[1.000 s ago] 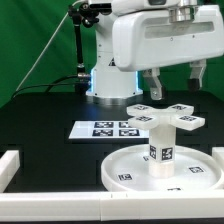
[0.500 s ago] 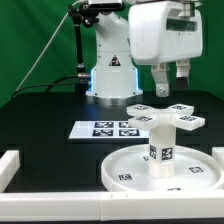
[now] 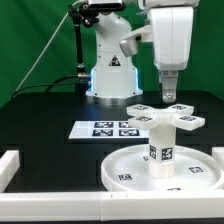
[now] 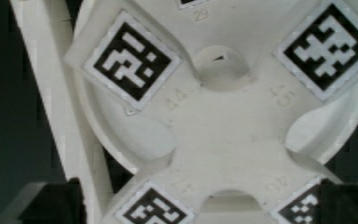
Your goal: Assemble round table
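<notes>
The large rimmed round disc [image 3: 124, 166] lies at the front of the exterior view's right. The short thick leg [image 3: 160, 146] stands upright on it. The cross-shaped piece [image 3: 165, 116] sits on top of the leg. My gripper [image 3: 169, 98] hangs just above the middle of the cross-shaped piece, touching nothing. In the wrist view the cross-shaped piece [image 4: 220, 110] fills the picture, with my gripper [image 4: 197, 205] open and a dark fingertip [image 4: 60, 200] on either side of two arms of the cross. The gripper is empty.
The marker board [image 3: 105, 129] lies flat on the black table on the exterior view's left of the disc. A low white wall [image 3: 60, 207] runs along the front, with a white block [image 3: 10, 165] at the front left. The robot's base [image 3: 108, 75] stands behind.
The hand has turned about its vertical axis, from broadside to edge-on in the exterior view, and now sits centred over the cross-shaped piece. The parts have not moved.
</notes>
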Robot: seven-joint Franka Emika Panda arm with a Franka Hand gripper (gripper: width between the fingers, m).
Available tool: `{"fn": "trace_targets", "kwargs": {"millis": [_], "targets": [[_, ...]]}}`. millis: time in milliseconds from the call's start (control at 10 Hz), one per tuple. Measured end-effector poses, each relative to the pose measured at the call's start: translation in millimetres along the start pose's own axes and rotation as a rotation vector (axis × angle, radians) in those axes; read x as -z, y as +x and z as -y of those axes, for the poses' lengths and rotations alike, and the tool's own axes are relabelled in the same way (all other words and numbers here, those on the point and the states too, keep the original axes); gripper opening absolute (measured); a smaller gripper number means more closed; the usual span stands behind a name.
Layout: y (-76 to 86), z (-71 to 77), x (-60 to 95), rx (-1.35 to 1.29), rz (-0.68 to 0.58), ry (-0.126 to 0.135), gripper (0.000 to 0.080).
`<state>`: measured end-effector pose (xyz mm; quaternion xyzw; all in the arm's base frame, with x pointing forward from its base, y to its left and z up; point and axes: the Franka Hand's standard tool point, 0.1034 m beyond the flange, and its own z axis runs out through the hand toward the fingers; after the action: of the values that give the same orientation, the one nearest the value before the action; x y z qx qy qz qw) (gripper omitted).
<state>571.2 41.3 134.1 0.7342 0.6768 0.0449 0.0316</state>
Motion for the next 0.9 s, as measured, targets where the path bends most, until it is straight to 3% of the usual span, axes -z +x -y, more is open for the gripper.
{"fn": "trace_targets", "kwargs": {"millis": [500, 900], "targets": [[-2.7, 9.8, -20.0, -0.033, 0.004, 0.037, 0.0649], [-1.2, 11.8, -26.1, -0.030, 0.005, 0.048, 0.0649]]}}
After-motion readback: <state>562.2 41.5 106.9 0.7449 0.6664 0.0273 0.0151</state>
